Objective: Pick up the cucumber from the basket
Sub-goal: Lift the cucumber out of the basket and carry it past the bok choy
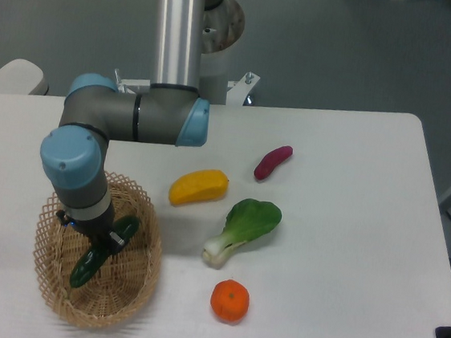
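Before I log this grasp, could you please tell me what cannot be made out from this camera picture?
- Gripper: the wrist above hides the fingers, so whether they are shut on the cucumber is unclear.
- Cucumber middle: covered by the gripper; only both ends show.
- Whether the cucumber rests on the basket floor or is lifted: a single overhead view cannot settle it.
- Basket's upper-left rim: hidden behind the arm.

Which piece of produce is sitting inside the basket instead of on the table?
The dark green cucumber, lying in the wicker basket under the tool; all other produce lies on the table.
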Tool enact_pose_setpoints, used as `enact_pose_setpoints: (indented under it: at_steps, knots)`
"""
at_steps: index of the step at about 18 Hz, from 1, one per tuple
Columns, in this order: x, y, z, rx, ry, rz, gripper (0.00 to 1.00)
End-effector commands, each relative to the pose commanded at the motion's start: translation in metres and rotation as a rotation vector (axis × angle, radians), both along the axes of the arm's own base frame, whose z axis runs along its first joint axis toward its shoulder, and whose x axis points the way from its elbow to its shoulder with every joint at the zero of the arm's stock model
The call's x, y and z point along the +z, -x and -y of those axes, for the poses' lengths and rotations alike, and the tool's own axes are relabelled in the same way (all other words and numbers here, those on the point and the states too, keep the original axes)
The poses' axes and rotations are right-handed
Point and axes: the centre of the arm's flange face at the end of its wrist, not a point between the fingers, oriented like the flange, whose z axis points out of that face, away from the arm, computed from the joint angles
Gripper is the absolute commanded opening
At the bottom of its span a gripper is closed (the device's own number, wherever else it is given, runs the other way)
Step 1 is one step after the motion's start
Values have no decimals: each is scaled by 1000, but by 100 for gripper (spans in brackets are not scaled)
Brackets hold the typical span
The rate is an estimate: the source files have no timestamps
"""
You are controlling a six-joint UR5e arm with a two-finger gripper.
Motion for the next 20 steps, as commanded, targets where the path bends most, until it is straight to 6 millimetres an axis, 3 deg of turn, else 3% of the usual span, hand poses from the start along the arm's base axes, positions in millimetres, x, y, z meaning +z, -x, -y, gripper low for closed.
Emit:
enact_pose_setpoints:
  at_steps: [3,10,20]
  knots:
    - [25,22,3,0,-37,-23,21]
    - [64,114,55,-62,-31,-70,21]
    - [74,266,174,-196,48,-104,21]
